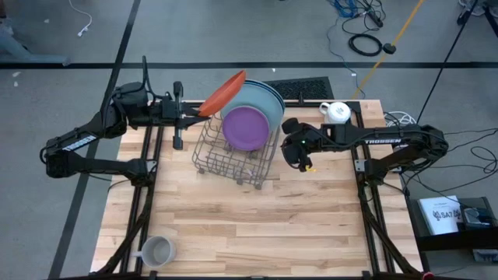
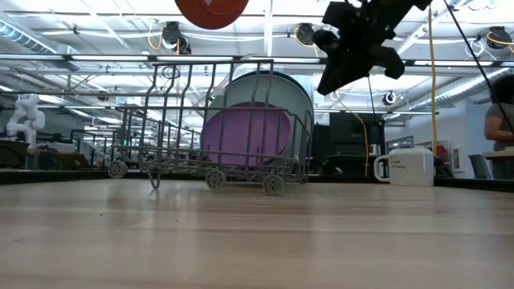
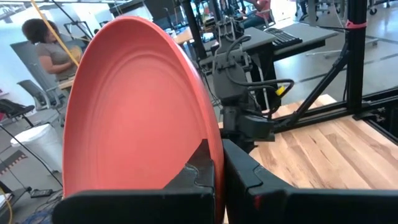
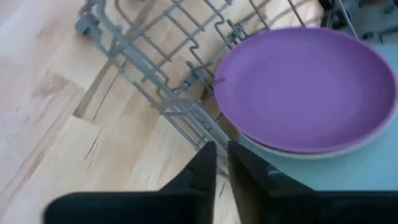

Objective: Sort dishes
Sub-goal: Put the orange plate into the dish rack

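Observation:
My left gripper (image 1: 201,113) is shut on an orange plate (image 1: 223,92), held high over the far left corner of the wire dish rack (image 1: 233,155). The plate also shows at the top of the low view (image 2: 210,10). In the rack a purple plate (image 1: 247,128) stands on edge and leans against a larger light blue plate (image 1: 263,99). My right gripper (image 1: 300,153) hangs shut and empty above the table, just right of the rack. Its wrist view looks down on the purple plate (image 4: 305,87). My left gripper pinches the orange plate's rim (image 3: 210,163) between its two fingers. One finger lies on the hollow upper face (image 3: 200,163) and the other on the back (image 3: 239,168). The fingers come level from the table's left. The plate stands on edge, tilted, lifted clear of the rack.
A white mug (image 1: 336,111) stands at the table's far right, behind my right arm. A grey mug (image 1: 158,251) stands upright at the near left corner. Bare wood lies in front of the rack (image 1: 257,225). A person (image 3: 53,53) sits beyond the table.

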